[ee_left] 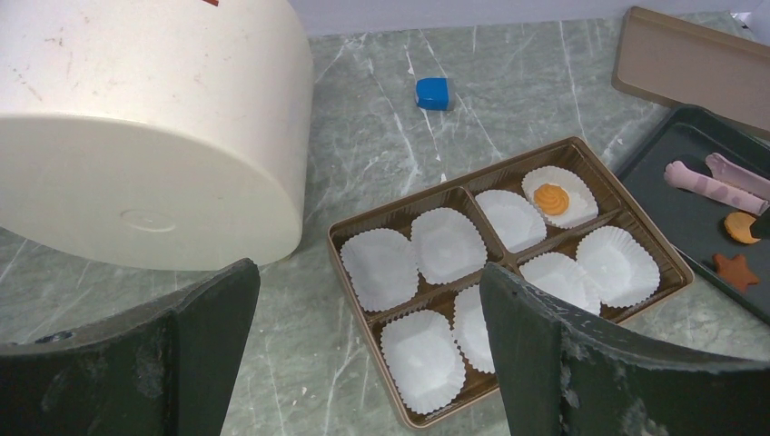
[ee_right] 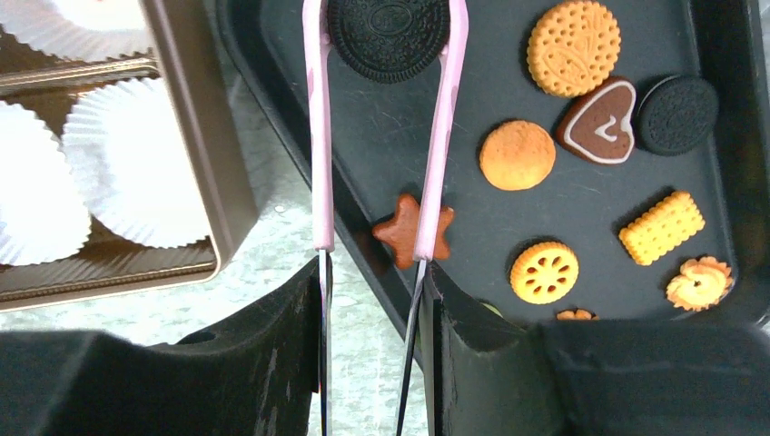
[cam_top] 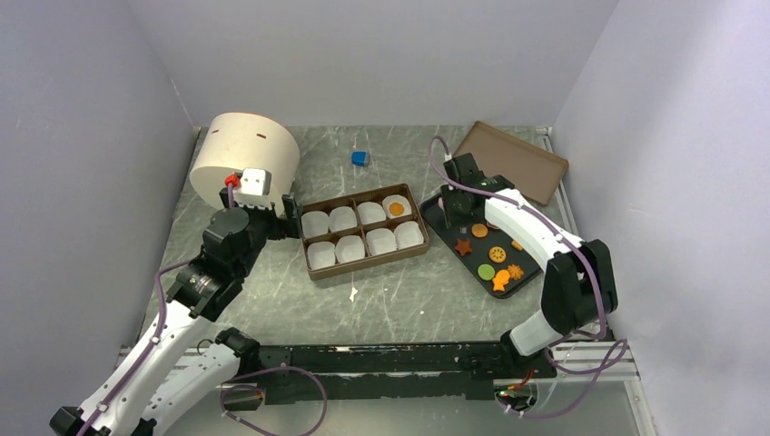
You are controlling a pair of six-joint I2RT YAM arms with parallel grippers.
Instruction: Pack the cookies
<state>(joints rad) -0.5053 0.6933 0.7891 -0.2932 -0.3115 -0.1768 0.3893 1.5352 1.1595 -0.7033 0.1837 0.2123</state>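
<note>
Left claw point(ee_left: 365, 269) agape, right claw point(ee_right: 372, 274) clamping tongs point(ee_right: 317, 136), eight cups point(ee_left: 445, 243), roughly twelve cookies point(ee_right: 518, 154)

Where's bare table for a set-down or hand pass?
Free: table between box and base rail; back strip around blue cube, between cream drum and brown lid. Crowded: black tray, full of cookies, tongs in right gripper over it.
</note>
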